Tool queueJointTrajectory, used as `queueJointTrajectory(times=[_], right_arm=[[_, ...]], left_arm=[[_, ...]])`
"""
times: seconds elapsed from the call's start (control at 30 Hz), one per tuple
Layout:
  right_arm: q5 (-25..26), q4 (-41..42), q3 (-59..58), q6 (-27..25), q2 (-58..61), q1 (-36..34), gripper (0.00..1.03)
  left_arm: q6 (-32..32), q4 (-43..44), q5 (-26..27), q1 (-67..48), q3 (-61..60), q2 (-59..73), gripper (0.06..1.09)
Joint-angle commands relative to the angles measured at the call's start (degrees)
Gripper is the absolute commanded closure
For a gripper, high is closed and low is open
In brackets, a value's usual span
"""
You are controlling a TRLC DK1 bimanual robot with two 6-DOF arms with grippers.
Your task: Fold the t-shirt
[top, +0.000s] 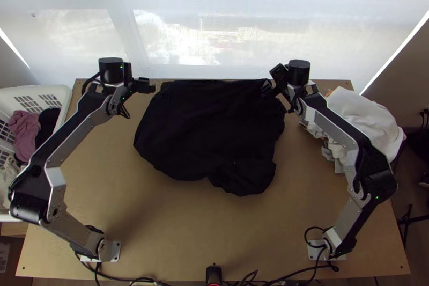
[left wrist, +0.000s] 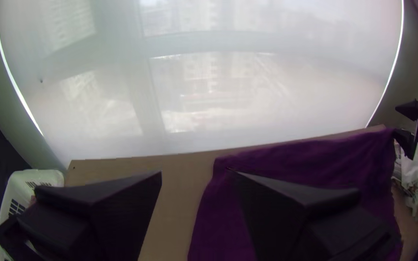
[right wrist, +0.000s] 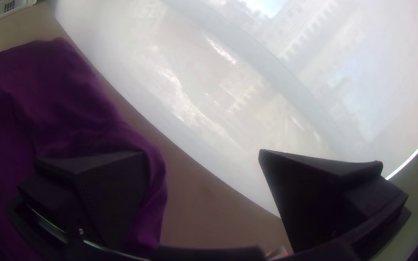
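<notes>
1. Top view: t-shirt (top: 209,130) lies unevenly spread on the counter (top: 177,227).
2. Left pincer (left wrist: 194,172), apart, hangs just beside the cloth's far-left corner.
3. Right pincer (right wrist: 201,153), apart too, sits nearer, at the far-right corner!

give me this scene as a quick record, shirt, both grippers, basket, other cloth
t-shirt: dark, spread loosely, rumpled with an uneven outline, at the table's far middle
left gripper: open, beside the shirt's far left corner, fingers apart with nothing between them
right gripper: open, at the shirt's far right corner, one finger over the cloth; contact unclear
basket: white, left of the table, clothes inside
other cloth: white pile, right side
fold state: no clear fold visible
</notes>
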Motion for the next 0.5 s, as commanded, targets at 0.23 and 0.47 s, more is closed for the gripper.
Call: queueJointTrajectory(times=[0.23, 0.47], right_arm=[[0.2, -17.7, -4.2, 6.3, -19.2, 2.2, 0.04], [0.3, -21.7, -6.4, 6.4, -25.8, 2.3, 0.05]], left_arm=[[4.4, -24.3, 5.0, 1.3, -26.3, -32.9, 0.33], [6.0, -25.9, 5.0, 2.8, -35.2, -37.2, 0.33]])
